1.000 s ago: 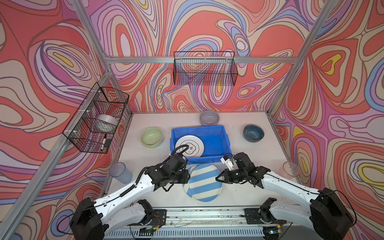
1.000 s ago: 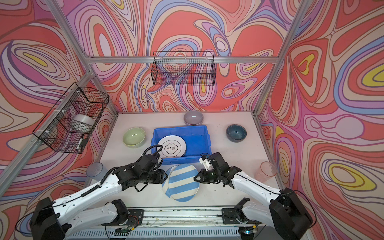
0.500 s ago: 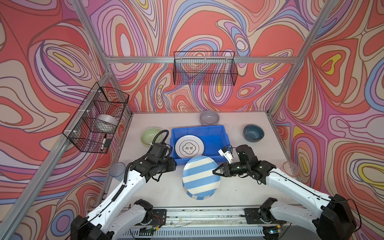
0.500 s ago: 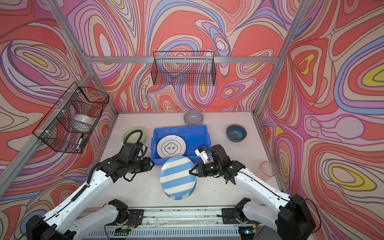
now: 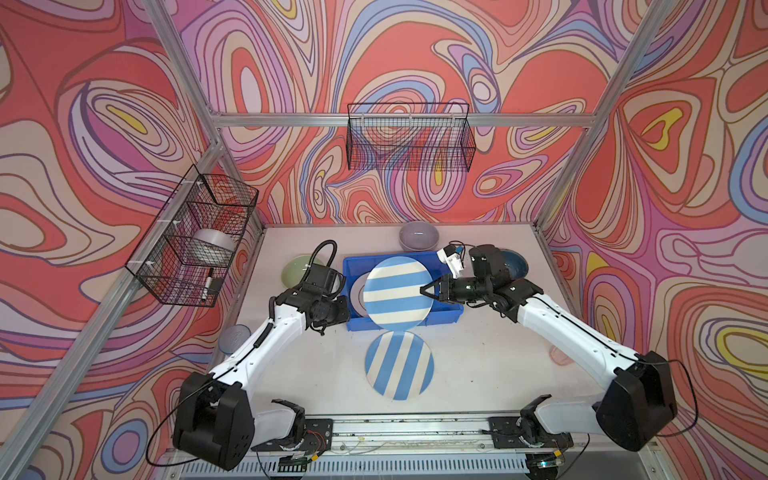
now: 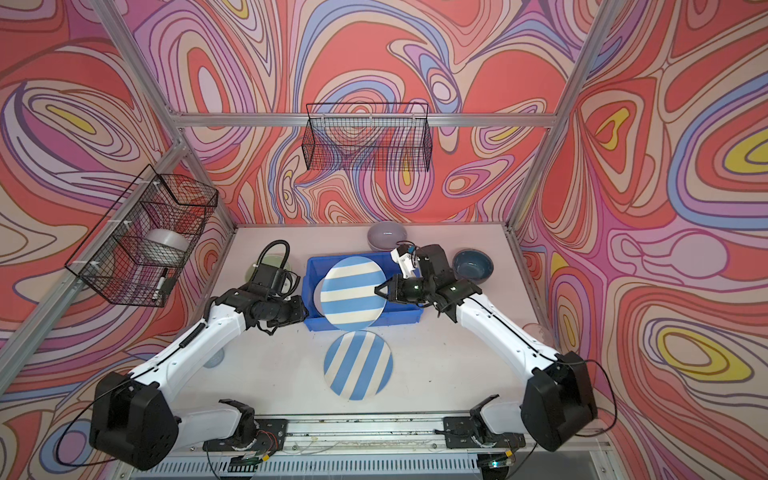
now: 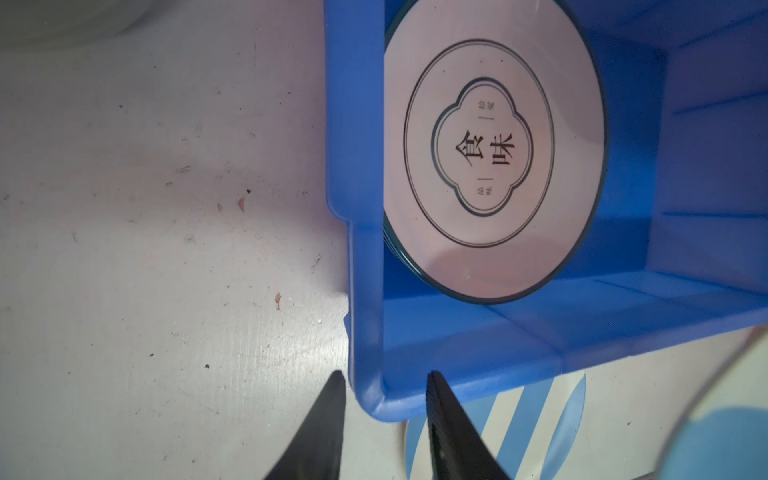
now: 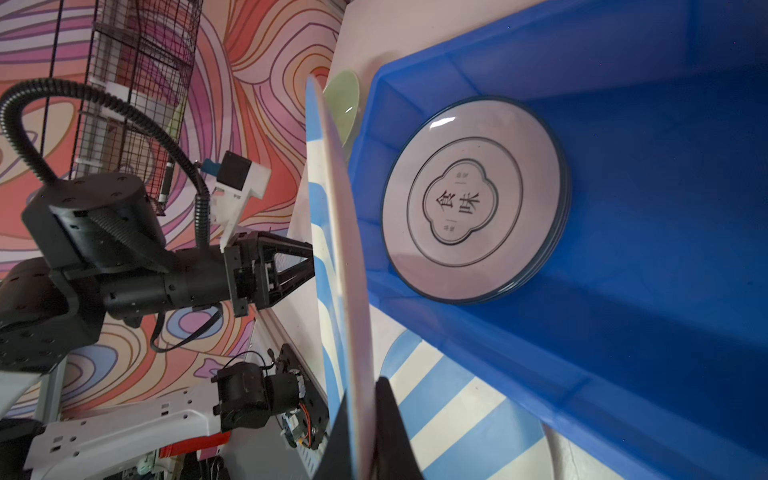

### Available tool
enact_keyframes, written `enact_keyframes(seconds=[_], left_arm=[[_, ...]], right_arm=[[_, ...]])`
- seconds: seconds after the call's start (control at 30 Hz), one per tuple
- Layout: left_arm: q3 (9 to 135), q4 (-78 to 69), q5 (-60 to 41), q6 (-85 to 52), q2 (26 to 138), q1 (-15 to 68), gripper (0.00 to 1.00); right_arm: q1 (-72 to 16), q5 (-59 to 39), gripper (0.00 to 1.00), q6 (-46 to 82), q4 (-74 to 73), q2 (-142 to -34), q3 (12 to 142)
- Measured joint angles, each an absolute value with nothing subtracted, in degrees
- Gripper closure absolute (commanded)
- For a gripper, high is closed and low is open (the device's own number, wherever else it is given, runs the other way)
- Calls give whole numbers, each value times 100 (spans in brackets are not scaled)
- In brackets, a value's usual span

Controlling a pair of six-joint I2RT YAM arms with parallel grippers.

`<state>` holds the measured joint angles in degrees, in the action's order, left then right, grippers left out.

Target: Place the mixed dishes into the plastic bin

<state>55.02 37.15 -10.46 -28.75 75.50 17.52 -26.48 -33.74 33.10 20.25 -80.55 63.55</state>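
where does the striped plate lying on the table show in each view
In a top view: striped plate flat in front of the bin.
In a top view: plate likewise.
Left wrist: a sliver past the bin's corner.
Right wrist: between the held plate and the bin's wall.
Shared landmark: the bin.

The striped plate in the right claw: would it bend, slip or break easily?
Probably stiff: the held striped plate looks flat edge-on though the right gripper pinches only its rim. Its smooth face might slip in that small grip. Thin and hard-looking, it may chip if dropped.
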Motion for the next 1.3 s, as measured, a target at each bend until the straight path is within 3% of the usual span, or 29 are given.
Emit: enact_keyframes(seconds=[0.33,0.9,1.3], left_arm=[[5802,3706,-1002,-2676,8016,1719,68],[5819,3708,-1009,-2613,8145,1702,72],[5819,3704,-1092,-2609,8152,1684,72]], right_arm=[[-2633,-2659,100,3328,1905,-8873,6777],[-2635,-2886,100,3723,1229,-10060,6917],[-2777,-3030,84,3957,812,-10523,6917]])
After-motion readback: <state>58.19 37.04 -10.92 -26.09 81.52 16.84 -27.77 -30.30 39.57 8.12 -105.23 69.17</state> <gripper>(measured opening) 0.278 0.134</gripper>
